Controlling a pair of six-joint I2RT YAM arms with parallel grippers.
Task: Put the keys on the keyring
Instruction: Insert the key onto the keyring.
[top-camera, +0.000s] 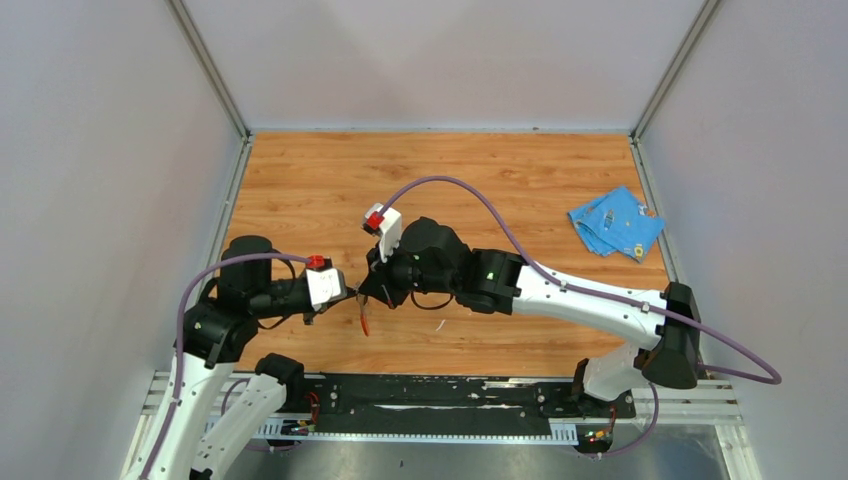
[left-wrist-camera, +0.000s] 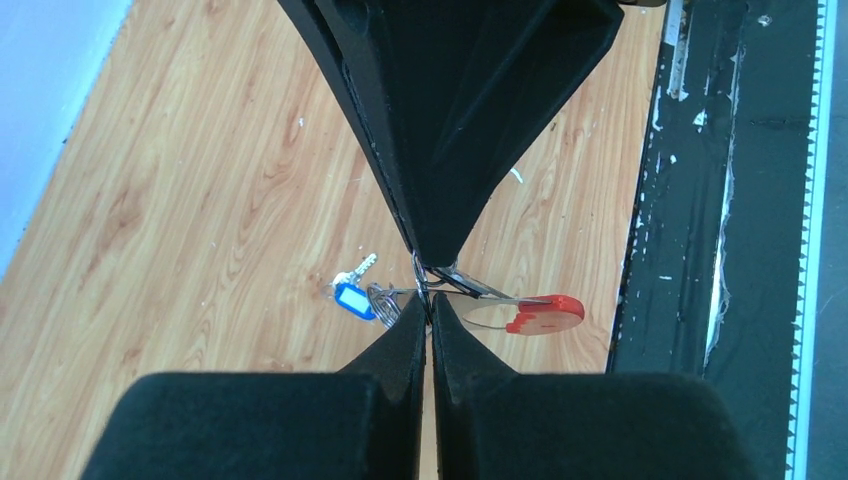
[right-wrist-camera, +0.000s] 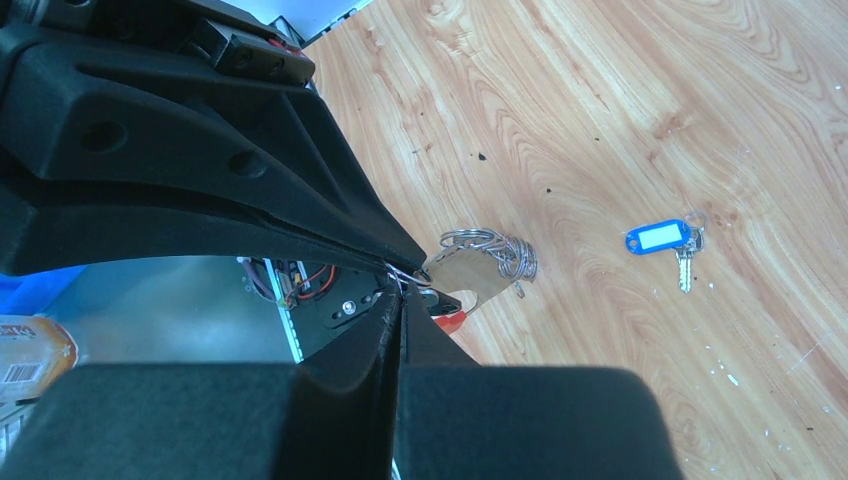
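L gripper (left-wrist-camera: 430, 302) and R gripper (right-wrist-camera: 400, 298) both clamped on keyring (left-wrist-camera: 545, 313), near-left of centre. Blue key (right-wrist-camera: 660, 238) lies loose on table (top-camera: 500, 180) (not threaded yet). Risk: thin ring slips out if arms pull unevenly.

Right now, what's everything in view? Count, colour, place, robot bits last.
keyring: 1, red and silvery grey fob with wire rings, held above the table's near middle, between the two end effectors
key: 1, blue plastic head, silver blade, lying on the table apart from the keyring
blue cloth: 1, blue, crumpled, far right of the table; small bits on it too small to tell
table: 1, orange-brown wood grain
walls: pale grey, on three sides
left end effector: 1, black, shut on the keyring
right end effector: 1, black, shut on the keyring, tip to tip with the left
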